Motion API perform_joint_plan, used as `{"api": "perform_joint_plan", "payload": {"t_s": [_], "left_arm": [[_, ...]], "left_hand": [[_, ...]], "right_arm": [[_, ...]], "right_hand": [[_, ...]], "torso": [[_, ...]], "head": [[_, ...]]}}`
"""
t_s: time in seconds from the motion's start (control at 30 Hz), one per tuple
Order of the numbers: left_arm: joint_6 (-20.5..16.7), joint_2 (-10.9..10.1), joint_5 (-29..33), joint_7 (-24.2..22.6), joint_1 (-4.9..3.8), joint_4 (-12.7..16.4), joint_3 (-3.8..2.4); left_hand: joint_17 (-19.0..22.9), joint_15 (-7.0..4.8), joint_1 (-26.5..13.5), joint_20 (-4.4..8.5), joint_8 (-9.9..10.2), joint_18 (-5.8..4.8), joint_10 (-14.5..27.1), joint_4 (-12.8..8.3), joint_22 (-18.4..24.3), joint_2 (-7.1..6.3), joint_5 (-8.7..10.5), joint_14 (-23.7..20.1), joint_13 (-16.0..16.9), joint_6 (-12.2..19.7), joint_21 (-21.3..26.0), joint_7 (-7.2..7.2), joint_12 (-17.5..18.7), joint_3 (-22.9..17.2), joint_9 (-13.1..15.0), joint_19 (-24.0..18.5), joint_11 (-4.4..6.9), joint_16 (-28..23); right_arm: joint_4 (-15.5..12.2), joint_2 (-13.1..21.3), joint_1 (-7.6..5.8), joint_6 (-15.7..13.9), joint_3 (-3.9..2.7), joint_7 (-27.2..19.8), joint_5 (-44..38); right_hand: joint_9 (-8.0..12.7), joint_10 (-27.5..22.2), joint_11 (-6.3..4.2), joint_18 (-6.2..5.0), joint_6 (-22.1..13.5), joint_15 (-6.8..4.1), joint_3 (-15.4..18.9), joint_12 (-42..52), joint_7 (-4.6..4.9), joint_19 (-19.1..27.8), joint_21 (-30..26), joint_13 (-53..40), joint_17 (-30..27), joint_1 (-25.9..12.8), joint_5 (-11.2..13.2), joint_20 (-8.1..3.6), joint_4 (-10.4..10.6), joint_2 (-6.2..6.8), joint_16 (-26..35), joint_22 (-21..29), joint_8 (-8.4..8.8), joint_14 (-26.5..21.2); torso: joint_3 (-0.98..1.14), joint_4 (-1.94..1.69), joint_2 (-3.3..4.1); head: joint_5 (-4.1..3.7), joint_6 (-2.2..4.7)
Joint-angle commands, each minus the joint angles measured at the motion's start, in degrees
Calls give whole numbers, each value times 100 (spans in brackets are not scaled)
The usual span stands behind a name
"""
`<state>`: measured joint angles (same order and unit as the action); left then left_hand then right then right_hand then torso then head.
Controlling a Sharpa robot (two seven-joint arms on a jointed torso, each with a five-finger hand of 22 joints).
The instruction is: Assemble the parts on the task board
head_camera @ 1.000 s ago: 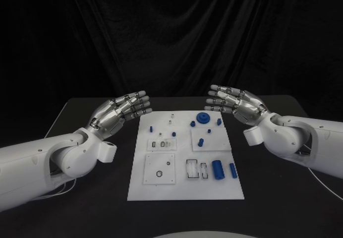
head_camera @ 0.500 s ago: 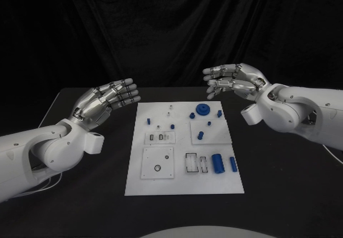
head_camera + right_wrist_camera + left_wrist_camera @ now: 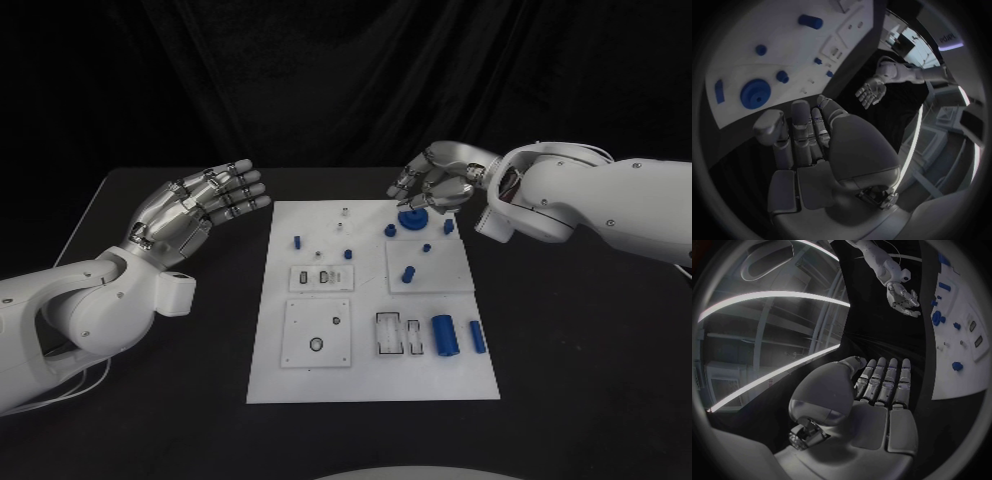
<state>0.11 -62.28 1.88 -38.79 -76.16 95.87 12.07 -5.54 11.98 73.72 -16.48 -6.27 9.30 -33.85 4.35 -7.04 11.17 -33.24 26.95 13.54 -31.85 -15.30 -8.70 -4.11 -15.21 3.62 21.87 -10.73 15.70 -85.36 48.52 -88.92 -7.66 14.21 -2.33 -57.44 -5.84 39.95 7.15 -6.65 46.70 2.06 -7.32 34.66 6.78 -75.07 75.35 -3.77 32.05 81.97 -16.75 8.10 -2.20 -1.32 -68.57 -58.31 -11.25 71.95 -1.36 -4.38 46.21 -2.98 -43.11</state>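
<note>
The white task board (image 3: 372,375) lies in the middle of the table with small blue parts on it. A blue gear (image 3: 414,220) sits near its far right corner, also seen from the right wrist (image 3: 755,93). Blue pegs (image 3: 407,273) stand around mid-board, and two blue cylinders (image 3: 444,335) lie near the front right. My right hand (image 3: 436,180) hovers just behind and above the gear, fingers bent downward and holding nothing. My left hand (image 3: 202,205) is raised off the board's far left corner, palm toward the board, fingers straight and empty.
Black table (image 3: 159,400) surrounds the board, with bare room on both sides and in front. White recessed plates (image 3: 320,338) and slots (image 3: 392,335) sit in the board's front half. A dark curtain hangs behind the table.
My right hand has swung inward and down, from high beside the board to just over the gear, its fingers now pointing downward. My left hand has drifted slightly outward to the left.
</note>
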Motion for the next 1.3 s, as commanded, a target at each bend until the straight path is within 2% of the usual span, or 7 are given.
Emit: {"api": "perform_joint_plan", "payload": {"t_s": [0.03, 0.17, 0.37, 0.67, 0.9, 1.07, 1.3], "left_arm": [[84, -3, 97, -1270, -21, 29, -6], [107, -22, 101, -1264, -23, 54, -6], [132, -38, 103, -1254, -22, 78, -6], [188, -65, 189, -1243, -20, 113, -5], [252, -44, 225, -1223, -19, 100, -5], [322, 11, 235, -1224, -18, 45, -4], [367, 29, 238, -1230, -18, 10, -2]], "left_hand": [[-9, 3, -8, 5, -17, -64, -21, -8, -9, -52, -6, 22, 5, -46, -26, 4, 35, -35, 7, 38, 3, 34], [-9, 21, -16, 0, -24, -78, -25, -9, -11, -58, -8, 43, 10, -83, -36, 3, 38, -64, 10, 57, -5, 49], [-8, 29, -20, -2, -27, -84, -29, -9, -11, -62, -9, 51, 13, -101, -40, 2, 38, -74, 11, 64, -9, 56], [-3, 72, -37, -10, -21, -119, -25, -11, -12, -73, -4, 65, 19, -90, -51, -3, 46, -123, 7, 87, -33, 71], [2, 91, -47, -10, -17, -138, -8, -12, -10, -78, 7, 63, 19, -89, -51, -2, 53, -145, 5, 88, -38, 74], [7, 123, -61, -11, -26, -171, -7, -10, -8, -72, 10, 66, 24, -136, -54, -6, 48, -194, 10, 95, -78, 85], [10, 133, -65, -11, -31, -183, -9, -10, -7, -68, 8, 67, 27, -154, -55, -9, 47, -214, 12, 98, -93, 89]], "right_arm": [[-83, -10, -19, -329, -4, 895, -2238], [-197, -18, -23, -624, -4, 1163, -3181], [-435, 71, -18, -1093, -3, 1363, -4114], [-692, 219, 24, -1086, -2, 1432, -4419], [-787, 302, 122, -1105, -1, 1355, -4410], [-829, 355, 240, -1176, -1, 1206, -4324], [-787, 356, 358, -1354, -1, 1087, -4295]], "right_hand": [[-9, 19, -15, 82, 0, -36, -77, -80, -53, -101, 167, -3, 253, -29, 156, -36, 29, 115, -143, -269, 56, 139], [-14, -102, -22, 142, -80, -131, -137, -229, -127, -252, 369, -7, 654, -112, 240, -111, 75, 232, -322, -634, 194, 354], [-22, -144, -38, 179, -118, -164, -133, -293, -175, -344, 477, -15, 919, -192, 285, -149, 117, 309, -428, -840, 275, 489], [-22, -217, -65, 198, -203, -202, -133, -372, -219, -388, 540, -14, 1207, -238, 383, -185, 150, 357, -538, -965, 386, 602], [-25, -275, -57, 197, -222, -201, -130, -418, -209, -378, 539, -11, 1191, -266, 418, -188, 175, 359, -525, -964, 419, 593], [-45, -191, -34, 214, -185, -163, -209, -414, -158, -403, 572, -28, 1321, -179, 264, -165, 142, 313, -570, -1043, 438, 635], [-65, -106, -24, 223, -125, -107, -266, -422, -110, -415, 591, -29, 1377, -150, 220, -120, 135, 286, -595, -1088, 441, 655]], "torso": [[-27, -1, 87], [-35, 6, 140], [-59, -50, 255], [-96, -109, 330], [-98, -119, 334], [-98, -85, 325], [-89, -113, 334]], "head": [[12, 30], [16, 65], [-31, 166], [-144, 275], [-175, 257], [-110, 244], [-113, 230]]}}
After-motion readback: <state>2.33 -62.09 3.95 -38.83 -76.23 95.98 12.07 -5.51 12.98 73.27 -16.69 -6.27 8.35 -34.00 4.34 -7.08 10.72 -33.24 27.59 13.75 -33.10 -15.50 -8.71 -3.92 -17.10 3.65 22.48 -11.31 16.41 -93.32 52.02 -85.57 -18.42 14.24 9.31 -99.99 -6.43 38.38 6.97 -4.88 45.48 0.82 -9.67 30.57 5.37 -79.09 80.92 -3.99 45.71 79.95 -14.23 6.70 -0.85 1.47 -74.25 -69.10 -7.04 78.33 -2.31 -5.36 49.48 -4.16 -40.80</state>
